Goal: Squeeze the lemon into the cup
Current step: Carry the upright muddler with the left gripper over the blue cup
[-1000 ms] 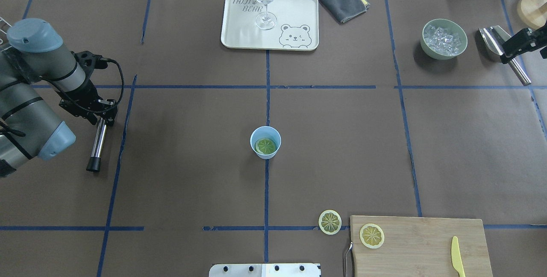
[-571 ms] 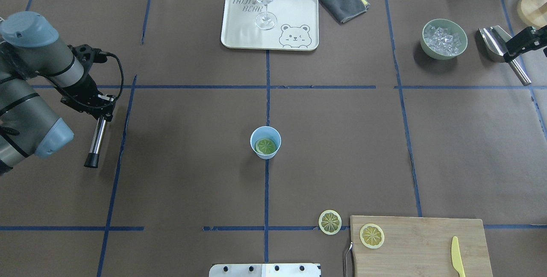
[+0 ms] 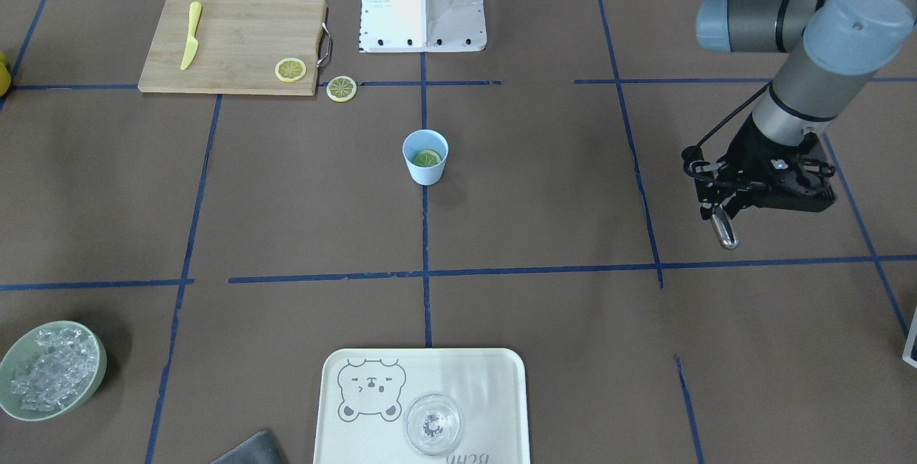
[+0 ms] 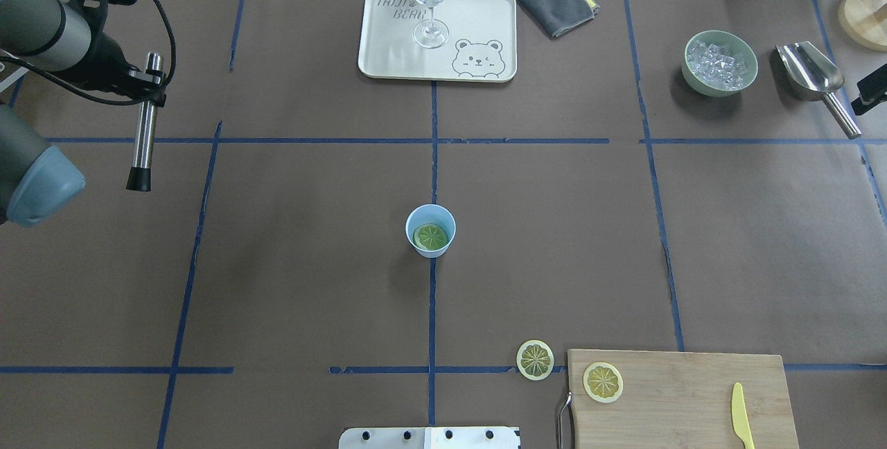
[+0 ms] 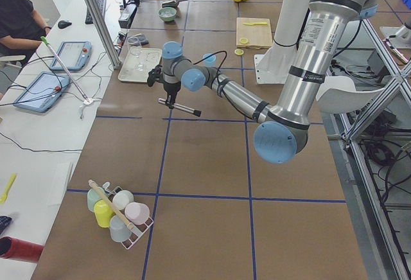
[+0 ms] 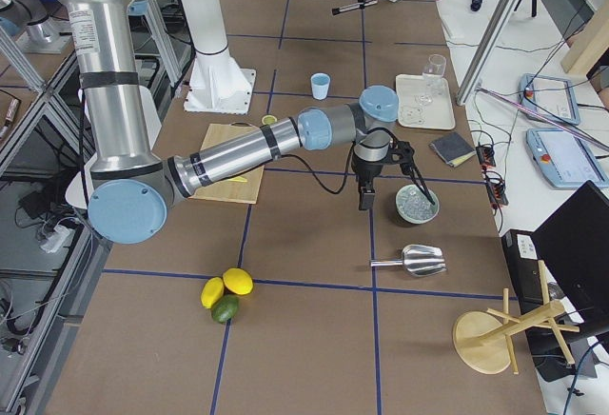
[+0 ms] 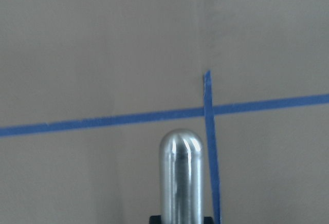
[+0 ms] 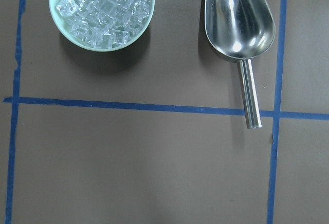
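Nearest the base you have the board (image 4: pixel 693 393) with one slice (image 4: pixel 603 382) on it. A second slice (image 4: pixel 535 359) lies on the table just beside the board's corner. Mid-table, the cup (image 4: pixel 430 229) stands upright with the lemon (image 4: pixel 431 236) lying flat inside it. Farther out, the left gripper (image 4: pixel 147 78) is clamped on a steel rod (image 4: pixel 143 137), well apart from the cup. The right gripper (image 4: pixel 872 89) is near the scoop (image 4: pixel 807 68); it is open.

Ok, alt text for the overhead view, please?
A light-blue cup with a lemon slice inside stands mid-table. At far left, the left gripper holds a metal rod; one spare slice lies on the cutting board, another slice beside it.
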`<action>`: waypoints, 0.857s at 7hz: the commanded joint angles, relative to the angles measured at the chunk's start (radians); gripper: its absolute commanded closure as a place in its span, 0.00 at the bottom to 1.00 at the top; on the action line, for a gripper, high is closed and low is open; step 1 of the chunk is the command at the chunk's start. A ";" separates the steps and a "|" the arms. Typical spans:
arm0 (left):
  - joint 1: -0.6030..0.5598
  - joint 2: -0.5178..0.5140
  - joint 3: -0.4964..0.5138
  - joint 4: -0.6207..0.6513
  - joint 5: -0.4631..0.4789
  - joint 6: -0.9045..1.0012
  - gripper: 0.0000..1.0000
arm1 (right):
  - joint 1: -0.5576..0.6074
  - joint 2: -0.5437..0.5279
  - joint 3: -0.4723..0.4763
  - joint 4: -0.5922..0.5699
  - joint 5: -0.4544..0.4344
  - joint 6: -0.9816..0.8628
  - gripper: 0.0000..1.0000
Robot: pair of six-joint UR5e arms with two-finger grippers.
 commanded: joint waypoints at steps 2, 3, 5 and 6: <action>0.171 -0.051 -0.147 -0.004 0.400 -0.050 1.00 | 0.012 -0.040 0.019 0.000 0.024 -0.017 0.00; 0.224 -0.094 -0.153 0.000 0.453 -0.043 1.00 | 0.015 -0.048 0.019 0.002 0.030 -0.020 0.00; 0.274 -0.175 -0.170 -0.015 0.449 -0.052 1.00 | 0.044 -0.068 0.018 0.000 0.029 -0.083 0.00; 0.311 -0.195 -0.184 -0.032 0.486 -0.072 1.00 | 0.073 -0.086 0.019 0.002 0.029 -0.123 0.00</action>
